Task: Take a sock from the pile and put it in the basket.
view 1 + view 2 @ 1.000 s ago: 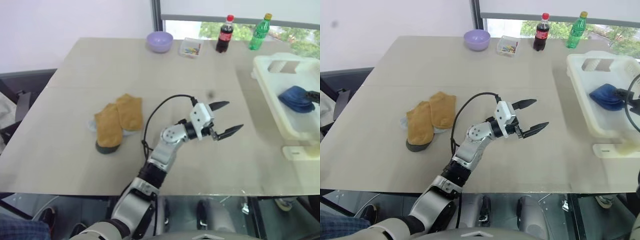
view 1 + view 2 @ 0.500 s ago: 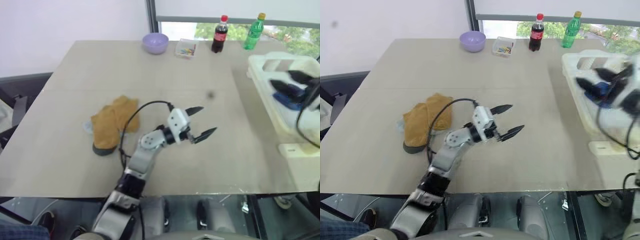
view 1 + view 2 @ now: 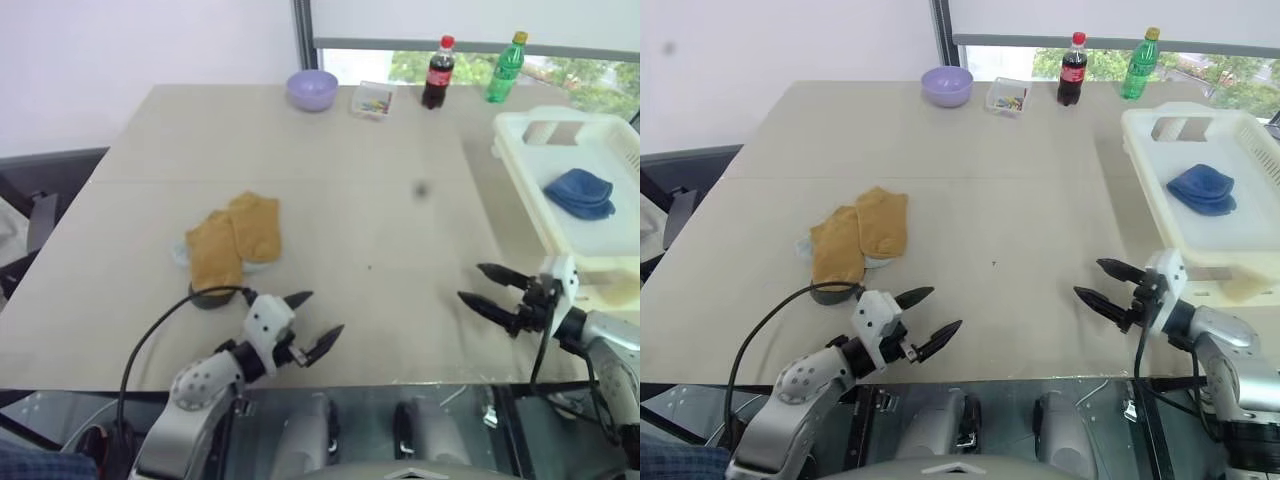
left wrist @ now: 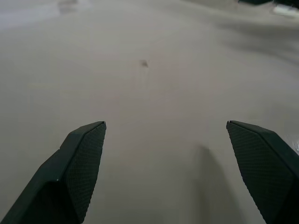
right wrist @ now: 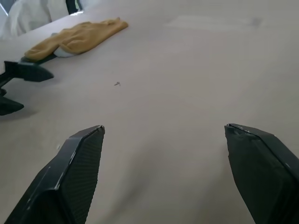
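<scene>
Left fingers [image 3: 302, 298]: spread wide, nothing is held between them.
Left gripper [image 3: 313, 320]: held low over the near edge of the table [image 3: 350, 200], just in front of the pile, not touching it.
Right fingers [image 3: 494, 271]: spread wide too, nothing is held.
Right gripper [image 3: 487, 288]: seen well to the right of the pile, just beside the basket's near corner.
Pile [image 3: 232, 243]: two yellow socks are laid side by side on the table; a bit of something pale is tucked under them.
Basket [image 3: 520, 170]: placed far right of the pile, at the table's right edge.
Blue sock [image 3: 580, 192]: found inside the basket.
Way between pile and basket: bare table top.
Purple bowl [image 3: 312, 88]: set far behind the pile.
Clear tray [image 3: 372, 100]: next to the bowl.
Two bottles [image 3: 436, 73]: dark one and green one, stood past the tray.
</scene>
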Available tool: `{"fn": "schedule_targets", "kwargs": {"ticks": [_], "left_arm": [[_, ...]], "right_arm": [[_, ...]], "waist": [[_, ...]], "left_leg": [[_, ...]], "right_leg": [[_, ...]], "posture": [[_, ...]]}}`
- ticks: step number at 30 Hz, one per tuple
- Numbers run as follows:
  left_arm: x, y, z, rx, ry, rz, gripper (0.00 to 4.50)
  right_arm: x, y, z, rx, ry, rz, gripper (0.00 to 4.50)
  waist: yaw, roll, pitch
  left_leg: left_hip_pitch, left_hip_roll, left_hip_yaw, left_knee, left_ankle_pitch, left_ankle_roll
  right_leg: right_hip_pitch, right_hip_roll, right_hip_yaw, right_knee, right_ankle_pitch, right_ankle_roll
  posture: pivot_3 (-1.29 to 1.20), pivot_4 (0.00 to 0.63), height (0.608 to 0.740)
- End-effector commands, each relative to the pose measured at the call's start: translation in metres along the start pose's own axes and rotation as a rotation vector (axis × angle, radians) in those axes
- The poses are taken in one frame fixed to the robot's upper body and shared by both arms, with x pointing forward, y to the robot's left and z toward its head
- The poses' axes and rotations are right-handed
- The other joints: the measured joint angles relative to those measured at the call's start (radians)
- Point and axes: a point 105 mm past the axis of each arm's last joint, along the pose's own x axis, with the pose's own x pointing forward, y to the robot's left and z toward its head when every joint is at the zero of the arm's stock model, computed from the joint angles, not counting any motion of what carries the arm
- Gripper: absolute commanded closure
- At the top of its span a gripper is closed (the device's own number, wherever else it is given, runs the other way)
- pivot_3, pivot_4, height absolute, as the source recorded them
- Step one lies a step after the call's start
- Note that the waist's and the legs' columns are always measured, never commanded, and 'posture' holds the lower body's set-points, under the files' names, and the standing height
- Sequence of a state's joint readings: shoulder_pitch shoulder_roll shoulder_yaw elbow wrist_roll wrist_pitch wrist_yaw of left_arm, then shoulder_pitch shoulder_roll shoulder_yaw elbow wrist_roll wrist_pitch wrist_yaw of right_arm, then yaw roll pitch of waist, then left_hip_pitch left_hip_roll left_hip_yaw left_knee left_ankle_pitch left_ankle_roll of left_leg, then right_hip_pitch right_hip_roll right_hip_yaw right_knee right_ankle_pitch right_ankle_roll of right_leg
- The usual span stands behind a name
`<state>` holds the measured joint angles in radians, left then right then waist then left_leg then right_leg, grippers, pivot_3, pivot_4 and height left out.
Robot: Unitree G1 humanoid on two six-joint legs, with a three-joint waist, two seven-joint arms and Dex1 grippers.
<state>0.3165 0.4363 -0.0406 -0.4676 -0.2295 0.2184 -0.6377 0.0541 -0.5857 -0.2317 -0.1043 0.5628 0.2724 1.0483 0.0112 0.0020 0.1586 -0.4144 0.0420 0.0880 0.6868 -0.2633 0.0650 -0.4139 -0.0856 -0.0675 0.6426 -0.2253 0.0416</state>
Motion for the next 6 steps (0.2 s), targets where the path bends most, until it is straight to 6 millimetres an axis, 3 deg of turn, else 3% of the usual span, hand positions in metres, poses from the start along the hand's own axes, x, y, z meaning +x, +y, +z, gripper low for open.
{"fn": "schedule_targets", "kwargs": {"ticks": [1,6], "left_arm": [[-0.024,0.003,-0.005,0.006,0.018,0.095,0.05],[-0.040,0.005,-0.012,-0.005,0.038,0.167,0.05]], "right_arm": [[-0.026,-0.003,-0.004,-0.030,0.010,-0.005,0.29],[-0.035,-0.008,-0.021,-0.071,0.089,0.015,0.29]], "waist": [[0.001,0.000,0.000],[0.000,0.000,0.000]], "left_leg": [[0.000,0.000,0.000,0.000,0.000,0.000],[0.000,0.000,0.001,-0.002,0.000,0.000]], "right_leg": [[0.000,0.000,0.000,0.000,0.000,0.000],[-0.001,-0.002,0.001,-0.001,0.000,-0.001]], "posture": [[0.00,0.150,0.733],[0.00,0.150,0.733]]}}
